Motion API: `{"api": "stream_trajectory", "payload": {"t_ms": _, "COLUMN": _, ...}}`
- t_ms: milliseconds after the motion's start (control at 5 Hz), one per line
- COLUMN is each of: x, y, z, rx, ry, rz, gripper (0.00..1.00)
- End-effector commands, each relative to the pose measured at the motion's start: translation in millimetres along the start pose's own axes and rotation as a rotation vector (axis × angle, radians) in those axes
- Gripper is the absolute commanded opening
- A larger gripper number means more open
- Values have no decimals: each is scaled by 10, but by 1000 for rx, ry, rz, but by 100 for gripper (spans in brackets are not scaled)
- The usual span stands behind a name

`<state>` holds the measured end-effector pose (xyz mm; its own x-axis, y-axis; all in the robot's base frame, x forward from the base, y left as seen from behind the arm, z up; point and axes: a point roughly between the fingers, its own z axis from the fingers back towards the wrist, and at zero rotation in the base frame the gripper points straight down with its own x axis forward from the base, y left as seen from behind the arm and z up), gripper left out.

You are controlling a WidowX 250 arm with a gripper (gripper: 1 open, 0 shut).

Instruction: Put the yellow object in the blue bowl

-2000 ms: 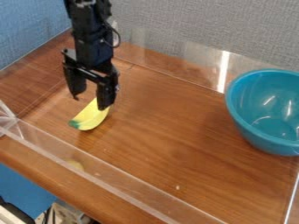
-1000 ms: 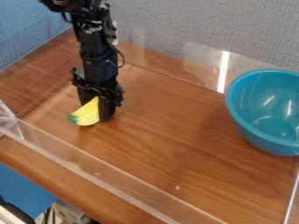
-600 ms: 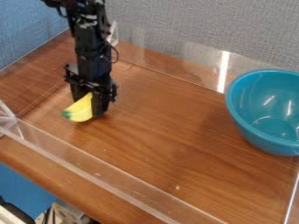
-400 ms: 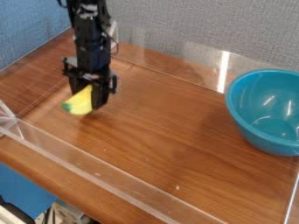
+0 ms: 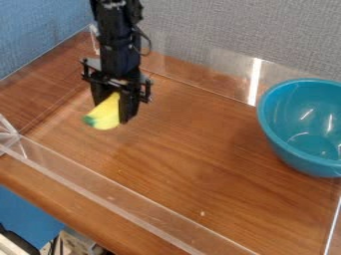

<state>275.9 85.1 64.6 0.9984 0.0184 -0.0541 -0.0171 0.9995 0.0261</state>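
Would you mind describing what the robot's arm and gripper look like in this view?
The arm is slim, black and boxy, made of stacked segments, with what looks like dark cabling along its right side. The gripper is also black, with a crossbar and two straight fingers. No markings are legible.

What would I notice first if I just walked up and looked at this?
Probably the black robot gripper at the back left of the brown wooden table, pinching a small bright yellow banana-shaped toy that hangs just above the wood. Next comes the big shiny teal-blue round bowl at the right edge, with nothing visible inside. Clear plastic walls stand around the table.
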Motion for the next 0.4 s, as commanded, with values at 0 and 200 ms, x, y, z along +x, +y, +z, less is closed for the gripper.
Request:
{"api": "stream_trajectory", "payload": {"t_ms": 0, "x": 75, "y": 68, "z": 55, "rx": -13, "ry": -63, "rz": -33, "gripper": 0}}
{"api": "stream_trajectory", "payload": {"t_ms": 200, "x": 124, "y": 194, "z": -72, "rx": -37, "ry": -41, "rz": -48, "gripper": 0}}
